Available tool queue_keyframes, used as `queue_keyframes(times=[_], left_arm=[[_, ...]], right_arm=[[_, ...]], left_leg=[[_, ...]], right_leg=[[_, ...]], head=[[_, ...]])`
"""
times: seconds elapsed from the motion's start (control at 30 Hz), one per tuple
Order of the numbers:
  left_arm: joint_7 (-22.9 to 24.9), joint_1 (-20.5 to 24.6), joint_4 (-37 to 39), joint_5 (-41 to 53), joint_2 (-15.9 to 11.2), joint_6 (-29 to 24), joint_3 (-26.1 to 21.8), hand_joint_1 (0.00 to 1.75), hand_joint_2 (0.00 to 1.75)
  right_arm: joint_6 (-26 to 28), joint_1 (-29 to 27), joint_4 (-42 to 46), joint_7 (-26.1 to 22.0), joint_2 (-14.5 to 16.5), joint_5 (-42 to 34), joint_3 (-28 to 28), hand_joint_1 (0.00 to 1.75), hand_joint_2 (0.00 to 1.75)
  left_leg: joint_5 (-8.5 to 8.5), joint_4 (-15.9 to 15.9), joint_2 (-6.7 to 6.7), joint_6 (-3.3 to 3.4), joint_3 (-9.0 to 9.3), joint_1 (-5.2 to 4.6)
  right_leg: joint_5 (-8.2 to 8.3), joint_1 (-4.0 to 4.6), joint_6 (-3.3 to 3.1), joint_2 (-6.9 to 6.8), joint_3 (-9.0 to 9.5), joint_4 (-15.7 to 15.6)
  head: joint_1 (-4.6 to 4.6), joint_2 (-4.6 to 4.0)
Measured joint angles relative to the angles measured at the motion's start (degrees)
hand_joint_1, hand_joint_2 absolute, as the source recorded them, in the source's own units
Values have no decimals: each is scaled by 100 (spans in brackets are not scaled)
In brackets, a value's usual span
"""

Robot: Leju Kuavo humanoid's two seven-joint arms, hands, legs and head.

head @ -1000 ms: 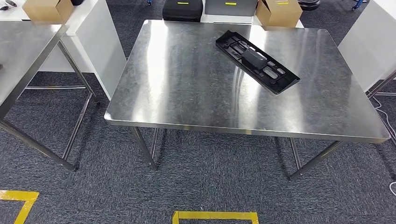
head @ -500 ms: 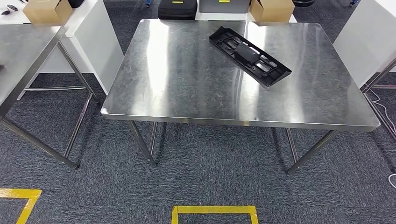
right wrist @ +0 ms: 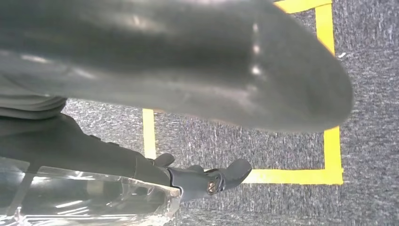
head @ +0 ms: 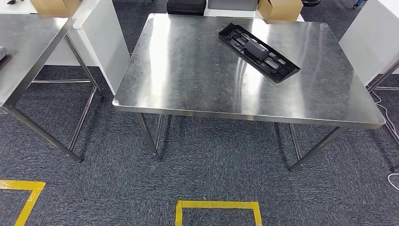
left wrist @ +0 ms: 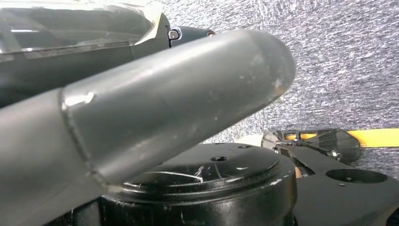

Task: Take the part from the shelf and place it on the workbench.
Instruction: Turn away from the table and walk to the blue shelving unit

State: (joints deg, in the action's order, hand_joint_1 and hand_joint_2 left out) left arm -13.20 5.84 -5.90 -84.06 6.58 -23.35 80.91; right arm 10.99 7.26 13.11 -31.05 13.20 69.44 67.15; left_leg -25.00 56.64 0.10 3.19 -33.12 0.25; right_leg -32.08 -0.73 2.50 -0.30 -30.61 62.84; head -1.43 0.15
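While both arms hang low beside the body, the scene reads as follows.

Part: long black plastic part (head: 259,53) with moulded cut-outs and a raised block near its middle; lies flat on the workbench, slanted, one end toward the far edge, the other toward the right side. Nothing touches it.

Workbench: stainless steel workbench (head: 197,80) on metal legs, straight ahead in the head view; the part sits on its far right portion.

Left hand: left hand (left wrist: 155,113) seen close in the left wrist view, thick grey thumb stretched out over grey carpet, nothing against it. Darker fingers mostly hidden behind the thumb, so whether they are spread or curled cannot be told.

Right hand: right hand (right wrist: 197,80) seen close in the right wrist view, thumb blurred and large; a darker finger (right wrist: 207,179) reaches out below it, straight, with nothing held. The hand looks loose and empty, fingers apart.

Part relative to hands: well apart. Part up on the bench top; both hands down over the floor, neither near the bench surface.

Floor: dark grey carpet (head: 211,174) with yellow tape (head: 217,205) marking squares near the robot's feet; same kind of tape in the right wrist view.

Surroundings: second steel table (head: 23,52) at left; white panel (head: 101,33) between the tables; cardboard box (head: 279,9) and a black case (head: 186,6) beyond the far edge.
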Motion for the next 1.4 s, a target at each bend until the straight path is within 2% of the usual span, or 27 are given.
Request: queue_keyframes(times=[0.03,0.07,0.13,0.2,0.27,0.33,0.37,0.4,0.43,0.47,0.53,0.6,0.7,0.73,0.77,0.83,0.9,0.93,0.97,1.03,1.07,1.1,1.2,1.23,1.27,1.37,1.4], left_arm=[[4,2,-1,-9,7,-3,0,0,0],[8,3,-1,-20,13,-7,0,0,0],[22,4,-1,-41,20,-25,-1,0,0],[38,-1,-1,-54,20,-55,-2,0,0],[49,-5,-1,-69,20,-79,-2,0,0],[52,-8,-1,-80,20,-87,-2,0,0],[51,-11,-1,-83,19,-87,-2,0,0],[46,-15,-1,-80,19,-84,-2,0,0],[42,-19,-1,-72,18,-77,-2,0,0],[36,-20,-1,-63,16,-67,-1,0,0],[28,-12,0,-47,-1,-49,-1,0,0],[25,-6,-3,-40,-12,-32,0,0,0],[40,-11,-7,-20,-22,-2,6,0,0],[49,-7,-7,-8,-24,8,13,0,0],[58,0,-7,7,-22,18,26,0,0],[77,8,-9,46,-22,50,70,0,0],[94,5,-11,87,-28,96,116,0,0],[102,4,-11,104,-33,115,133,0,0],[109,4,-11,118,-38,134,146,0,0],[118,8,-11,134,-49,153,170,0,0],[120,10,-11,137,-56,160,183,0,0],[121,13,-12,139,-64,161,199,0,0],[133,9,-14,144,-81,167,239,0,0],[140,7,-14,145,-86,171,244,0,0],[146,6,-14,151,-90,176,246,0,0],[157,7,-14,175,-108,213,257,0,0],[161,7,-14,179,-114,224,263,0,0]], right_arm=[[-8,13,0,8,0,13,-11,0,0],[-13,24,0,15,1,20,-25,0,0],[-22,31,0,35,1,29,-51,0,0],[-32,34,0,54,7,48,-79,0,0],[-43,48,0,63,18,77,-110,0,0],[-51,52,0,73,21,98,-129,0,0],[-54,48,0,78,22,102,-133,0,0],[-56,45,0,83,22,97,-134,0,0],[-57,42,0,87,22,88,-134,0,0],[-59,41,0,89,23,76,-134,0,0],[-63,41,-1,88,38,52,-134,0,0],[-67,50,-2,84,53,30,-134,0,0],[-78,58,-2,56,69,16,-134,0,0],[-81,59,-2,44,69,11,-134,0,0],[-87,59,-2,33,63,6,-134,0,0],[-98,53,-2,14,48,-15,-134,0,0],[-107,32,-2,-9,25,-49,-133,0,0],[-109,17,-2,-24,10,-70,-132,0,0],[-112,6,-2,-38,-4,-86,-131,0,0],[-118,2,-3,-61,-20,-101,-129,0,0],[-120,2,-3,-68,-21,-101,-129,0,0],[-121,-1,-4,-72,-21,-102,-129,0,0],[-122,-23,-4,-81,-25,-105,-128,0,0],[-123,-24,-4,-85,-24,-105,-127,0,0],[-123,-22,-4,-89,-25,-108,-127,0,0],[-123,-32,-4,-94,-33,-121,-127,0,0],[-123,-38,-4,-95,-35,-127,-127,0,0]], left_leg=[[19,9,-1,-26,-13,-12],[38,18,0,-56,-23,-20],[79,25,2,-126,-38,-26],[50,70,-3,-197,-75,3],[-267,422,-10,-259,-224,32],[-732,1132,-11,-309,-490,45],[-871,1439,-10,-323,-590,45],[-906,1587,-10,-325,-612,45],[-831,1518,-10,-312,-523,44],[-672,1224,-11,-283,-323,39],[-410,445,-17,-172,150,15],[-333,66,-20,-78,344,-27],[-229,-39,-8,-2,325,-40],[-175,-96,2,28,322,-22],[-120,-149,13,48,311,-1],[-47,-176,26,66,241,14],[9,-171,32,40,159,18],[35,-166,33,20,123,25],[57,-154,32,-3,94,36],[79,-91,30,-66,32,46],[82,-53,30,-101,3,40],[87,-24,31,-138,-20,32],[119,9,29,-234,-62,57],[41,82,26,-259,-105,73],[-119,257,23,-281,-185,86],[-830,1353,17,-320,-587,95],[-945,1627,15,-317,-658,94]], right_leg=[[111,4,4,6,221,-405],[179,7,-13,12,351,-665],[237,37,-85,24,361,-755],[294,5,-178,19,342,-755],[367,-29,-282,7,309,-764],[422,-3,-334,-6,240,-751],[442,10,-342,-10,203,-739],[458,22,-343,-13,165,-723],[466,34,-341,-14,135,-705],[470,46,-341,-12,117,-689],[479,70,-325,-11,99,-667],[507,73,-278,-15,64,-656],[538,83,-182,-19,5,-649],[470,88,-174,-14,-47,-562],[339,89,-182,-6,-146,-360],[-46,54,-206,10,-463,370],[-269,5,-151,12,-680,952],[-240,-24,-87,11,-620,917],[-124,-57,-10,11,-431,624],[156,-112,115,14,69,-258],[244,-120,118,24,216,-561],[284,-114,92,33,270,-703],[344,-101,-44,43,210,-687],[376,-109,-95,40,194,-682],[413,-117,-150,36,171,-683],[503,-75,-242,18,63,-672],[525,-56,-247,13,27,-669]], head=[[-3,0],[-5,0],[-9,0],[-8,0],[-26,0],[-43,0],[-42,0],[-43,0],[-43,0],[-44,0],[-35,0],[-29,0],[-29,0],[-25,0],[-20,0],[-8,0],[-3,0],[-2,0],[-2,0],[2,0],[-4,0],[-8,0],[-21,0],[-23,0],[-26,0],[-34,0],[-33,0]])
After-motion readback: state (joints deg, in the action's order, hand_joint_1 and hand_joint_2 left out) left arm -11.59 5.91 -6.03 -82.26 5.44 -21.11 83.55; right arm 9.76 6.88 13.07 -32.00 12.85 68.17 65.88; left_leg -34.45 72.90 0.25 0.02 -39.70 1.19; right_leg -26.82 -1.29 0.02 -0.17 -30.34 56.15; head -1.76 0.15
